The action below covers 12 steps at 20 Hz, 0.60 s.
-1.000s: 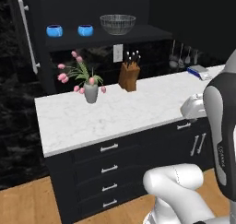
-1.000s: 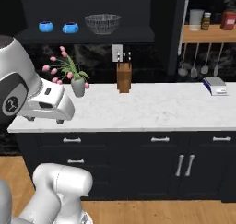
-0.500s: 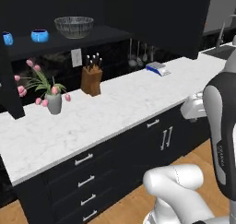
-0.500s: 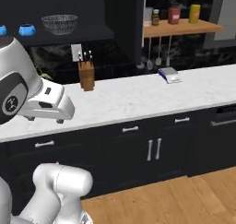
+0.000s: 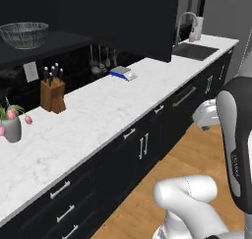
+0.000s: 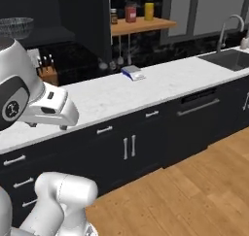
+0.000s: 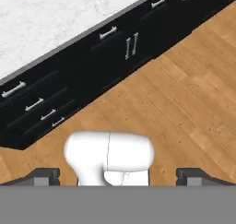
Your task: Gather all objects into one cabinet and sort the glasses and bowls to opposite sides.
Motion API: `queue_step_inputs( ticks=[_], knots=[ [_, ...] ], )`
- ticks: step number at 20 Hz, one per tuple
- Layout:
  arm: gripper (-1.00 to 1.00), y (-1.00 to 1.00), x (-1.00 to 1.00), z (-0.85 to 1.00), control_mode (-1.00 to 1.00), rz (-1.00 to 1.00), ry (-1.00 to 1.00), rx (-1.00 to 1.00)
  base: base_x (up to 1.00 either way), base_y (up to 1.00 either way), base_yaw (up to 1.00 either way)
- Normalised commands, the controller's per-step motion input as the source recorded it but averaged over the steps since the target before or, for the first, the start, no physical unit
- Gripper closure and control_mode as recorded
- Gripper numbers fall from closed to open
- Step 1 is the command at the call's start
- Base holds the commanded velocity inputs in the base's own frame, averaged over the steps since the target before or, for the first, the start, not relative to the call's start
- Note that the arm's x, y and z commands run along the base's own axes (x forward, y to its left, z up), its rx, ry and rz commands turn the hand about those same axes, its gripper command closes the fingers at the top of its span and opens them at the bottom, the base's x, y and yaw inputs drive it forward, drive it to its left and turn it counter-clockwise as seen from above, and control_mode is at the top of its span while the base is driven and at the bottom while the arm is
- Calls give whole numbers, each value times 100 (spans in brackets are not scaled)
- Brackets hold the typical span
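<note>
Base has swung right along the counter (image 5: 98,120), so just the see-through bowl (image 5: 22,34) stays visible on its shelf, gripper (image 7: 117,178) wide open and empty, sorting unstarted I'd guess.

Even, soft rendered light with no glare. The white worktop (image 5: 98,120) reads bright, the black cabinets (image 6: 131,143) dim. Faint shadows only. All views are slightly soft and low-resolution.
</note>
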Motion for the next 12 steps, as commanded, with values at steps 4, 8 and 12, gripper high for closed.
queue_step_inputs(
  ticks=[4, 8, 12],
  knots=[
    [-100, 0, 0, 0, 100, 0, 0, 0, -8, -31, -45],
    [-100, 0, 0, 0, 100, 0, 0, 0, 0, -1, -54],
    [-100, 0, 0, 0, 100, 0, 0, 0, 0, 0, -57]
  ],
)
